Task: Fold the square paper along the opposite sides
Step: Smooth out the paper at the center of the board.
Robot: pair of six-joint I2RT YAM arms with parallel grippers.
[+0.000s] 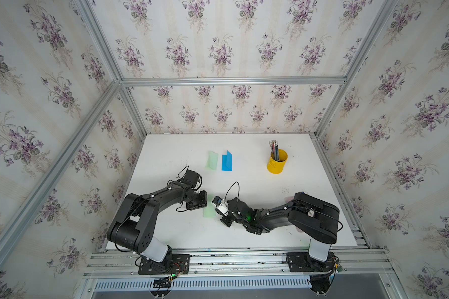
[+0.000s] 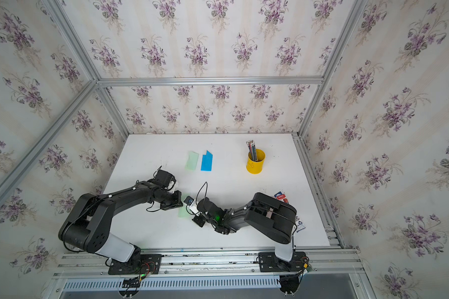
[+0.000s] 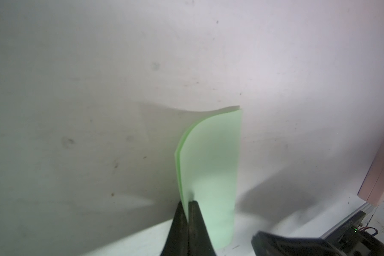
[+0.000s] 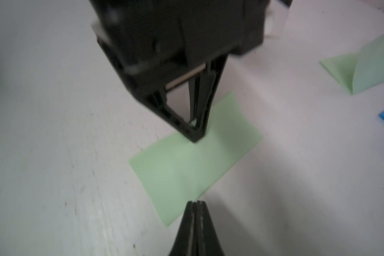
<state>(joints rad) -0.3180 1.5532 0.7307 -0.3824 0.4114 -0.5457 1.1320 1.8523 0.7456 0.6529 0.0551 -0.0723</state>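
Observation:
A light green paper point(image 1: 209, 211) point(image 2: 183, 211) lies on the white table point(image 1: 257, 181) between the two arms, doubled over into a narrow rectangle. In the left wrist view its two layers point(image 3: 211, 168) bow apart slightly along one long side. My left gripper point(image 3: 187, 202) is shut on that side, with the paper's edge pinched between the fingertips. The right wrist view shows the same fingers point(image 4: 196, 135) pointing down onto the paper point(image 4: 186, 168). My right gripper point(image 4: 194, 202) is shut and empty, its tip just at the paper's near edge.
Further back lie a folded green paper point(image 1: 212, 160) and a folded blue paper point(image 1: 226, 161). A yellow cup of pencils point(image 1: 277, 161) stands at the back right. A pink pad point(image 3: 379, 177) and small packets point(image 2: 280, 196) lie by the right arm. Metal frame rails edge the table.

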